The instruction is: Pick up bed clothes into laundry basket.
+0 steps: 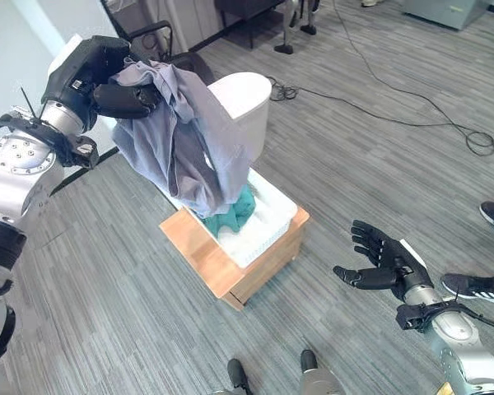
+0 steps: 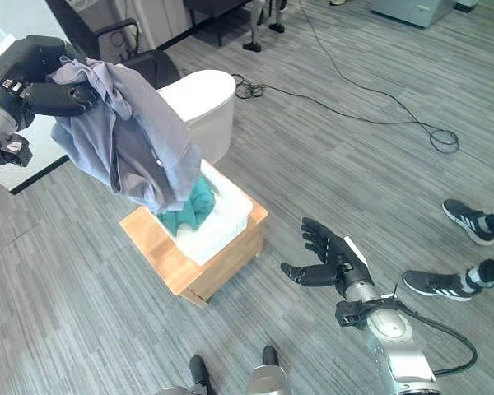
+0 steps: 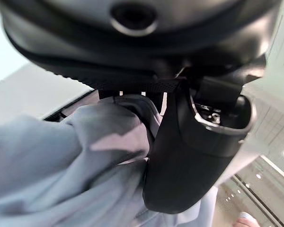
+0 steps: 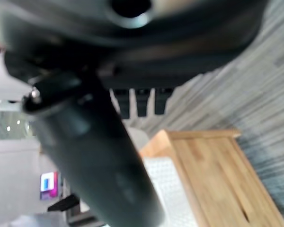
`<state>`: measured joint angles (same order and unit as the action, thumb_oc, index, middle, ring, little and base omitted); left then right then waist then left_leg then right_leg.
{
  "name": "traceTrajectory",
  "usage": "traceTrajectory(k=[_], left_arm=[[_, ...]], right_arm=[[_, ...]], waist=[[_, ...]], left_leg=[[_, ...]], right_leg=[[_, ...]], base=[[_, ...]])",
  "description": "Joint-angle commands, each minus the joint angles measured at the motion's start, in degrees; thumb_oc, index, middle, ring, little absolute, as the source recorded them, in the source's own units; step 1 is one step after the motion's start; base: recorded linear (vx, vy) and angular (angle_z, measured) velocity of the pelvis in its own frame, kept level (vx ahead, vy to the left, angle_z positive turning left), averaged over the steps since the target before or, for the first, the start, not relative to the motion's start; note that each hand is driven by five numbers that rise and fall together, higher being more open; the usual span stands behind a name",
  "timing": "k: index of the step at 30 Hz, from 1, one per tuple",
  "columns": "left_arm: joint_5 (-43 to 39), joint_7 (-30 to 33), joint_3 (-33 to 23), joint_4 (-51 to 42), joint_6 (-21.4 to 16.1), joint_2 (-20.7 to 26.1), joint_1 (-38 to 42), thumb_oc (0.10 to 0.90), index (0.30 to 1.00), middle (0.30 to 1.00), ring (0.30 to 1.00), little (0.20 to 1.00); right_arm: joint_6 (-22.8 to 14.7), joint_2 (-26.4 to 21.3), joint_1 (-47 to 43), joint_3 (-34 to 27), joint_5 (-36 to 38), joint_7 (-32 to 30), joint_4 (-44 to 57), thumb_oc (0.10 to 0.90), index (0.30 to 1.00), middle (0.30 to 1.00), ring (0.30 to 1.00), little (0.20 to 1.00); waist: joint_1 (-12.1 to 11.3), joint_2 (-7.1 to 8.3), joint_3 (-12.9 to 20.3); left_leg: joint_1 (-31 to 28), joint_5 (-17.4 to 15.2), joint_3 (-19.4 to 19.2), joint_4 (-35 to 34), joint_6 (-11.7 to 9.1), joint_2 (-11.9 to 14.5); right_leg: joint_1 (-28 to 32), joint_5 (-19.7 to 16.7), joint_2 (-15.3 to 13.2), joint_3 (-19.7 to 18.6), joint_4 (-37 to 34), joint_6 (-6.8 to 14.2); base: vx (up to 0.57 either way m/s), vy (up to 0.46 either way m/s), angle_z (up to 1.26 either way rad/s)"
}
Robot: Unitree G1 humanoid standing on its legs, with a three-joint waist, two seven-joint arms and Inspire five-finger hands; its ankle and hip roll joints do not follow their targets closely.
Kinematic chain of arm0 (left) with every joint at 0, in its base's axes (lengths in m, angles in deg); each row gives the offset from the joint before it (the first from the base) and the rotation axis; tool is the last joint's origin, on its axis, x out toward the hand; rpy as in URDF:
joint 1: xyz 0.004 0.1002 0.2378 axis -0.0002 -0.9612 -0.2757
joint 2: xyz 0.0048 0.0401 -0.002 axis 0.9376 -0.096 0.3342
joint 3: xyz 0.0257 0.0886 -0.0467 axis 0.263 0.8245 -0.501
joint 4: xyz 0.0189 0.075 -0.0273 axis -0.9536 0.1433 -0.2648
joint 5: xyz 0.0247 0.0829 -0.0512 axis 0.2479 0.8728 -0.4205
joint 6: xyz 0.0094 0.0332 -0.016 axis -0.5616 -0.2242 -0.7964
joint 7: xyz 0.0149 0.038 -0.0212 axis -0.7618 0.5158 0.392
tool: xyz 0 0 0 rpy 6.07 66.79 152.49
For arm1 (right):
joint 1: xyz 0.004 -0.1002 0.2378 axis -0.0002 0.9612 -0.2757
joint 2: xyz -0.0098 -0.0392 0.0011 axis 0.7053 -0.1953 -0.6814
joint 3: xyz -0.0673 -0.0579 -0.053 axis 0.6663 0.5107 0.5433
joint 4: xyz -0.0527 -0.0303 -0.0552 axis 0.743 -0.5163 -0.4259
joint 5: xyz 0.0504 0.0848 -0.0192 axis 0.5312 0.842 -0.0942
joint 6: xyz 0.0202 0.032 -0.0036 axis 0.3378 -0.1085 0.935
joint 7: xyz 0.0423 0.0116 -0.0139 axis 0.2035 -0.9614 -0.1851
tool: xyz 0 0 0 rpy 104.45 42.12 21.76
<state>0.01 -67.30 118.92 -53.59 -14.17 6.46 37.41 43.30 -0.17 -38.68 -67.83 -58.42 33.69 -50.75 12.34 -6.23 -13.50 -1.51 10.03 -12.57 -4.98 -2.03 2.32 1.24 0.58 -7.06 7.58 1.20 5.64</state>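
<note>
left arm is up high on the robot's left side, wrist raised above the basket, and the left hand [image 1: 119, 97] is curled tight round a bunch of grey-lilac bed clothes [image 1: 181, 144]. fingers and thumb pinch the top of the cloth, and the left wrist view confirms it, the thumb [image 3: 189, 156] pressed against the folds of fabric. the cloth hangs down in a long drape, its lower end reaching the white laundry basket [image 1: 272, 220] and meeting a teal garment [image 1: 235, 212] that lies bunched inside it.

the basket sits on a low wooden box [image 1: 222, 263], which stands on the grey striped floor [image 1: 107, 313]. just behind the hanging cloth stands a white rounded toilet [image 1: 243, 103], partly hidden by the drape.

right arm comes in low from the right, forearm angled up, and the right hand [image 2: 329, 259] is spread wide, fingers straight and fanned, palm turned toward the box, holding nothing. it floats to the right of the wooden box, apart from it.

further out: a dark chair [image 2: 144, 58] behind the toilet, a black cable [image 1: 412, 115] snaking across the floor, and a person's shoes [image 2: 449, 251] at the right edge, near the right hand.
</note>
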Motion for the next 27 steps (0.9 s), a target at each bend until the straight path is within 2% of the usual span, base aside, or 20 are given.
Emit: traceTrajectory(k=[1, 10, 17, 27], left_arm=[[-0.25, 1.37, -4.41, 7.70, -3.98, 1.58, 12.09, 0.400, 0.300, 0.300, 0.300, 0.300], [2.80, 0.93, -1.30, 13.26, -3.40, 0.02, 16.41, 0.400, 0.300, 0.300, 0.300, 0.300], [4.50, 0.62, 0.70, 12.80, -3.64, -0.74, 17.97, 0.400, 0.300, 0.300, 0.300, 0.300], [5.41, 0.78, 6.93, 12.92, -4.05, -3.06, 25.41, 0.400, 0.300, 0.300, 0.300, 0.300]], right_arm=[[-5.65, 0.21, -1.48, -0.21, 3.10, 0.52, 4.86, 0.800, 0.900, 0.900, 0.900, 0.900], [-5.75, 2.06, -0.05, -0.55, 2.92, 0.34, 4.38, 0.800, 0.900, 0.900, 0.900, 0.900], [-6.00, 3.33, -0.57, 0.63, 2.97, -0.01, 4.36, 0.800, 0.900, 0.900, 0.900, 0.900], [-5.62, 4.00, -0.01, 2.51, 2.80, 0.53, 5.07, 0.800, 0.900, 0.900, 0.900, 0.900]], waist=[[-0.19, 2.89, 6.07], [1.32, 2.43, 3.64], [1.74, 2.12, 1.41], [2.49, 0.44, -0.57]], left_leg=[[-0.67, -8.15, -0.76, -0.02, -3.44, 0.36], [0.93, -7.87, -1.67, -0.02, -3.34, -0.13], [2.60, -7.35, -2.18, -0.02, -3.41, -0.20], [3.74, -7.10, -2.09, -0.02, -3.59, -0.65]], right_leg=[[-1.67, -5.29, -4.99, -0.08, -4.94, 8.30], [-4.04, -6.34, -5.41, -1.04, -4.88, 8.65], [-6.23, -6.96, -5.40, -1.65, -4.48, 8.77], [-7.33, -7.40, -5.73, -1.23, -4.69, 8.91]], base=[[-0.02, 0.024, -0.11], [-0.01, 0.014, -0.06], [-0.01, 0.003, -0.04], [0.00, 0.003, -0.03]])
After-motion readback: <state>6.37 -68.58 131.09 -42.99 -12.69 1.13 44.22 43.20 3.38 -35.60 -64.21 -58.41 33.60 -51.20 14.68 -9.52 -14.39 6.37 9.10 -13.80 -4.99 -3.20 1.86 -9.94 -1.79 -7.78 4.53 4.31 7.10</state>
